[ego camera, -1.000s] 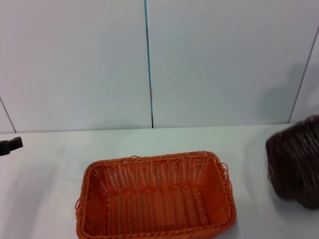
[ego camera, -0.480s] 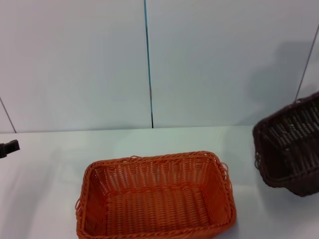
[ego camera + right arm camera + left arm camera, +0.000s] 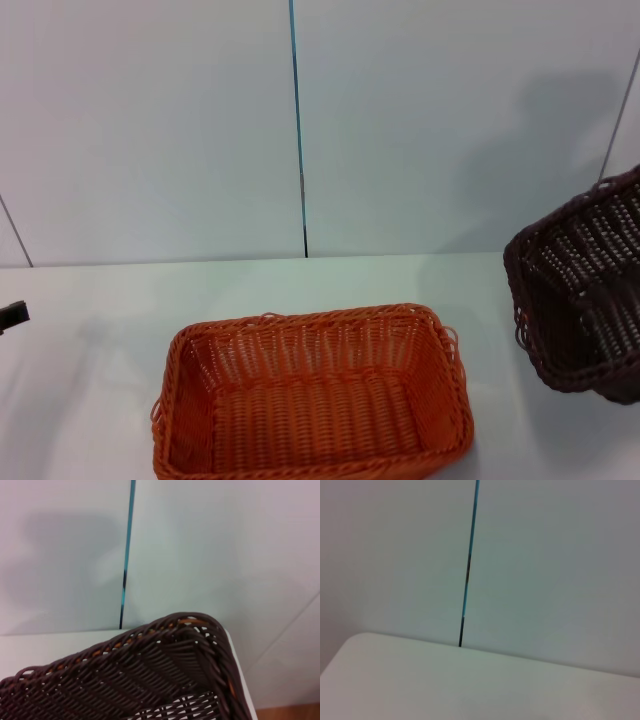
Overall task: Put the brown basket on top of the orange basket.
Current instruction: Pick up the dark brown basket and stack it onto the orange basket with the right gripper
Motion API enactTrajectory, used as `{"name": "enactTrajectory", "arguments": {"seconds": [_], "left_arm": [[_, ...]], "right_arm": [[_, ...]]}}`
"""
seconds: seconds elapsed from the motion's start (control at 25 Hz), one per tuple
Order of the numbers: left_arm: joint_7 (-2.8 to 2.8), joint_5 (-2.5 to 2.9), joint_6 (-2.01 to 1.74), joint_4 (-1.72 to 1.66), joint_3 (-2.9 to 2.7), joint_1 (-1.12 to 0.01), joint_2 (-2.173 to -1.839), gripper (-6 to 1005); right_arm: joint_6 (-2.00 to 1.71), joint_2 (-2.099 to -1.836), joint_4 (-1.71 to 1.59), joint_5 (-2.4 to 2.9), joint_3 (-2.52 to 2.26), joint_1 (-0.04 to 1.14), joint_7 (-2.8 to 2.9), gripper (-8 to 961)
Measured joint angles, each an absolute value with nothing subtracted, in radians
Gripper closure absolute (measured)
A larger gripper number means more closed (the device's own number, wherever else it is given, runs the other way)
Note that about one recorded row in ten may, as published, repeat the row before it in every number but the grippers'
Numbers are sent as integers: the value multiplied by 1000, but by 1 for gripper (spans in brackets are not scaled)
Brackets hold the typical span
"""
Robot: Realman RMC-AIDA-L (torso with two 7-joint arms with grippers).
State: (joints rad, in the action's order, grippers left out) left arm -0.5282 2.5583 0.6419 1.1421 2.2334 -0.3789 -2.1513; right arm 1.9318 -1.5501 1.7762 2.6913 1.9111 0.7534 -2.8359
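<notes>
The orange basket (image 3: 310, 395) sits upright on the white table (image 3: 90, 400), low in the middle of the head view, with its open top empty. The brown basket (image 3: 580, 300) hangs tilted in the air at the right edge, off the table, to the right of the orange one and apart from it. The right wrist view looks closely down on the brown basket's braided rim (image 3: 150, 655). My right gripper holds this basket, but its fingers are outside every view. My left gripper (image 3: 10, 315) shows only as a dark tip at the far left edge.
A pale wall with a thin blue seam (image 3: 297, 120) stands right behind the table. The left wrist view shows only the wall and a rounded table corner (image 3: 365, 645).
The brown basket has risen and tilted at the right edge, with more of its inside now facing me. The left gripper tip has slid further left and down. The orange basket has not moved.
</notes>
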Motion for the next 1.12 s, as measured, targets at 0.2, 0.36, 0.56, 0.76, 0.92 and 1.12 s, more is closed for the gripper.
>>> {"name": "enactTrajectory", "arguments": {"seconds": [0.2,0.36,0.56,0.76,0.92,1.12], "left_arm": [[-532,2558,645,1137,2233,-379,-2151,90],[-532,2558,655,1137,2234,-379,-2150,90],[-532,2563,663,1136,2234,-375,-2145,91],[-532,2565,667,1135,2230,-371,-2138,91],[-534,2565,685,1127,2226,-368,-2121,91],[-534,2564,691,1114,2221,-368,-2111,90]], "right_arm": [[2005,-1570,1855,2683,1946,735,-2834,794],[2048,-1590,1897,2686,1968,735,-2832,795],[2099,-1603,1979,2683,2025,726,-2830,795],[2108,-1632,2022,2666,2038,736,-2813,795],[2108,-1663,2018,2718,2029,750,-2809,796],[2108,-1728,2014,2814,1967,824,-2801,796]]}}
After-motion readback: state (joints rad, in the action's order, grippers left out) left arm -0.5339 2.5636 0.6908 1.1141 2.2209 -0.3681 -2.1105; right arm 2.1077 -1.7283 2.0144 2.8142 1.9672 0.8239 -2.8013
